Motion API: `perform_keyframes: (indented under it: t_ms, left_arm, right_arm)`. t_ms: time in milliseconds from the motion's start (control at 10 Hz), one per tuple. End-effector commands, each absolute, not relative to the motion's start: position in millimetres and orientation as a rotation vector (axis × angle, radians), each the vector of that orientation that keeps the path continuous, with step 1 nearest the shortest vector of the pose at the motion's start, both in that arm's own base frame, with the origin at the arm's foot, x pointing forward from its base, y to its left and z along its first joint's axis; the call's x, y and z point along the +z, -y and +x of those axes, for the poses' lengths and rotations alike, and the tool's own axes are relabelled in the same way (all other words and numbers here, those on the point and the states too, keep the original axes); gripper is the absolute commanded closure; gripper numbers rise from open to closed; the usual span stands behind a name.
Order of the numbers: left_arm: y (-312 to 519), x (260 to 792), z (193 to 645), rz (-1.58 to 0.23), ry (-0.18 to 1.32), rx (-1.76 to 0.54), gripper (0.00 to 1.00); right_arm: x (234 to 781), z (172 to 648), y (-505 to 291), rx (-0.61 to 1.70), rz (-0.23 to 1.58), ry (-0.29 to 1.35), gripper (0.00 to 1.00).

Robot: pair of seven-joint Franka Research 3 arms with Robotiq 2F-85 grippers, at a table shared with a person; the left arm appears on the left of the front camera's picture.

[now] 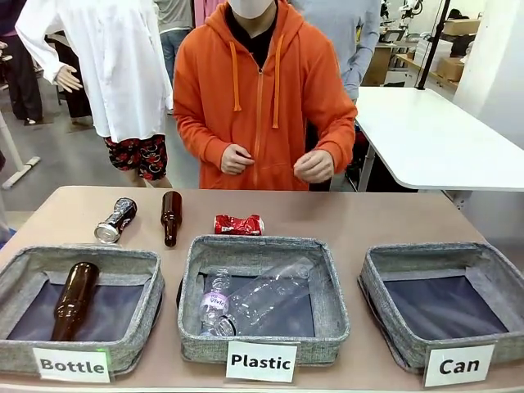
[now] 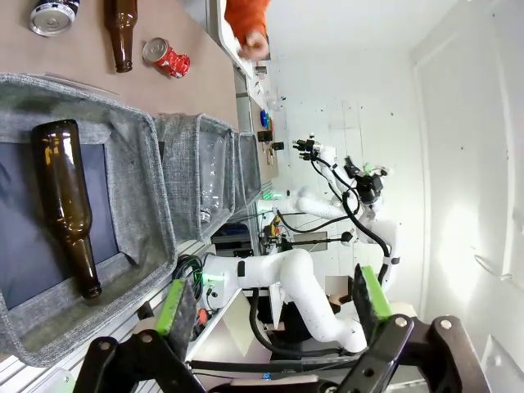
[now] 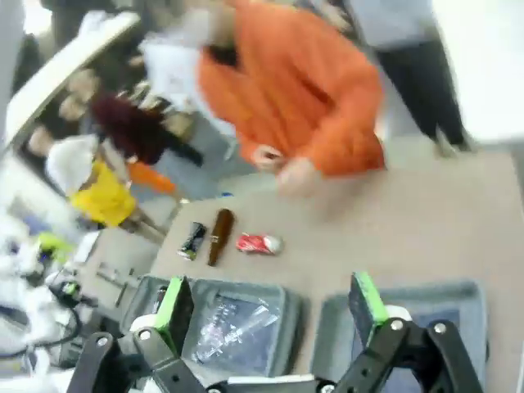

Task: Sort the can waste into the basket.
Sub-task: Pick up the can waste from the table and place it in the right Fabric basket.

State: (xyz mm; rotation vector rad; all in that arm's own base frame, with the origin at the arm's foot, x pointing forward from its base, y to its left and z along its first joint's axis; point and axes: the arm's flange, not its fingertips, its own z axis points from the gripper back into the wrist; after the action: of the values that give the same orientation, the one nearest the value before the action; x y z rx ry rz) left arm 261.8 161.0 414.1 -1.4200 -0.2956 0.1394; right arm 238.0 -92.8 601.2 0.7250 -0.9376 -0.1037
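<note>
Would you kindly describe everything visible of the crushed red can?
The crushed red can is a small drink can of shiny red metal with white markings, badly dented. It lies on its side on the tan table, just beyond the far rim of the "Plastic" basket and apart from it, with a brown glass bottle lying to its left. Its silver end shows in the left wrist view. Only the table touches it.

Tan bench (image 1: 352, 221). Three grey baskets stand along the near edge: Bottle basket (image 1: 24, 270) at the left corner, Plastic basket (image 1: 262, 244) mid-edge, Can basket (image 1: 426, 252) at the right corner. Behind them toward the far edge, left of centre, lie a dark can (image 1: 115, 220), a brown bottle (image 1: 170, 218) and a crushed red can (image 1: 238, 224).
</note>
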Motion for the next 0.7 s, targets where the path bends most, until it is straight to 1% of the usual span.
perform_keyframes:
  t_ms: [0,100,200,400,600]
  left_arm:
    - [-160.6,418.0,262.5,-1.434,0.295,0.145,0.00]
    - [-160.6,418.0,262.5,-1.434,0.295,0.145,0.00]
    - [-160.6,418.0,262.5,-1.434,0.295,0.145,0.00]
    - [-160.6,418.0,262.5,-1.434,0.295,0.145,0.00]
    - [-160.6,418.0,262.5,-1.434,0.295,0.145,0.00]
  right_arm:
    - [558.1,220.8,68.8,-0.192,0.676,0.657,0.00]
    - [552.7,227.6,68.1,-0.156,0.641,0.521,0.00]
    - [554.2,235.7,65.1,-0.139,0.624,0.473,0.00]
    - [554.1,246.2,54.9,-0.139,0.587,0.424,0.00]
    - [562.2,267.2,36.8,-0.063,0.517,0.377,0.00]
